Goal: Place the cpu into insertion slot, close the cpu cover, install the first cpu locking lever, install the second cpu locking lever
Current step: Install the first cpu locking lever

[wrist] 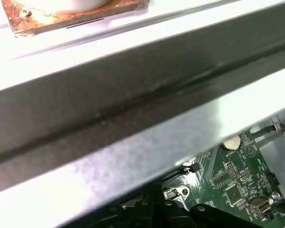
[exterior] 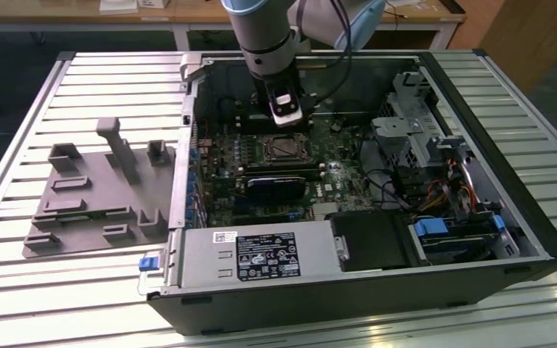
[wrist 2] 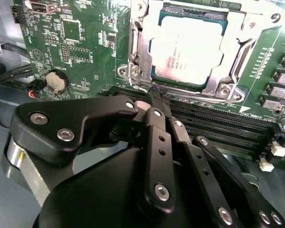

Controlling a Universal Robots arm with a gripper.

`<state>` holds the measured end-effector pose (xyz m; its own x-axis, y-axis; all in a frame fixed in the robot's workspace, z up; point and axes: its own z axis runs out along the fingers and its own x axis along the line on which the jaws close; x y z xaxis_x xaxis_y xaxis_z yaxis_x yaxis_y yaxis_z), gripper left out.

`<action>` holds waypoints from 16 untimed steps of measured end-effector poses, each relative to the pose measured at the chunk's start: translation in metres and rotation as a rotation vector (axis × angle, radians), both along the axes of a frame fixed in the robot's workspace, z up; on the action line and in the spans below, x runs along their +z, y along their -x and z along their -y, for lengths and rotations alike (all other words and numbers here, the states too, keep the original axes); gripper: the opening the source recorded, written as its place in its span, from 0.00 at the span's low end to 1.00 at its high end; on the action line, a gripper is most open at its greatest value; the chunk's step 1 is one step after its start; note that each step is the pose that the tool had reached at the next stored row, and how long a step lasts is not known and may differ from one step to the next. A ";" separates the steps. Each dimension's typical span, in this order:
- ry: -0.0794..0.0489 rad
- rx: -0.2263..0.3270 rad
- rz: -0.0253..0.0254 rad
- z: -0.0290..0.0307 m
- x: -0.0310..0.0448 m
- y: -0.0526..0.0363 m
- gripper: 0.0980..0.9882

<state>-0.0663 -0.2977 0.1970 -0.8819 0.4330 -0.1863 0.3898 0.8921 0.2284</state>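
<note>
Chip [wrist 2: 187, 45] is seated in the socket [wrist 2: 194, 9] on the green board [wrist 2: 85, 42]. Metal cover frame [wrist 2: 143, 61] lies flat over the chip's edges. Claw [wrist 2: 155, 97] hangs just beside the socket, fingers pressed together, nothing visibly held.

1. The open black metal computer case [exterior: 510, 217] lies on the slatted silvery metal worktop [exterior: 27, 109]. Inside it, the square black insertion slot [exterior: 267, 148] sits in the green circuit board [exterior: 347, 181].
2. The flat silvery square cpu [wrist 2: 187, 45] lies in the insertion slot, framed by the thin silvery metal cpu cover [wrist 2: 143, 52].
3. The black end effector [exterior: 289, 123] hangs just behind the slot.
4. A black rectangular card [exterior: 276, 187] lies just before the slot, and a silvery box-shaped power supply [exterior: 249, 254] farther before it.
5. A grey moulded plastic tray [exterior: 95, 196] lies on the worktop well to the exterior view's left of the slot.
</note>
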 end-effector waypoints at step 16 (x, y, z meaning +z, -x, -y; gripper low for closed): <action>0.009 0.000 -0.0080 0.0000 0.0083 -0.0005 0.00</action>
<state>-0.0658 -0.2977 0.2054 -0.8834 0.4313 -0.1831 0.3914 0.8942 0.2173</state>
